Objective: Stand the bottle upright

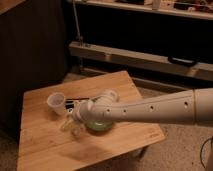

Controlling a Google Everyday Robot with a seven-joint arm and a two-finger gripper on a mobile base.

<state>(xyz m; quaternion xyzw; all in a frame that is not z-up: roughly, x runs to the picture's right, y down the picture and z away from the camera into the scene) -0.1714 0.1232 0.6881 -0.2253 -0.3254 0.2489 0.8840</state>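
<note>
The wooden table (pixel 45 145) carries a white cup (pixel 56 102) and a green bowl (pixel 100 126). The gripper (pixel 75 116) sits low at the bottle (pixel 75 130), presumably to grasp it; the state of the jaws cannot be told.

A: Low square table of pale wooden planks (pixel 45 145), on speckled floor (pixel 175 150). Anything sitting on top?

B: Yep, few bits. Small white plastic cup (pixel 56 101) upright toward the far left, thin dark flat object (pixel 76 102) just beside it on the right. Round green dish (pixel 100 126) near the middle, half hidden under the arm. Pale clear bottle (pixel 75 129) just left of that, right at the gripper (pixel 71 120), low over the wood. Touching the top or not, can't tell.
</note>
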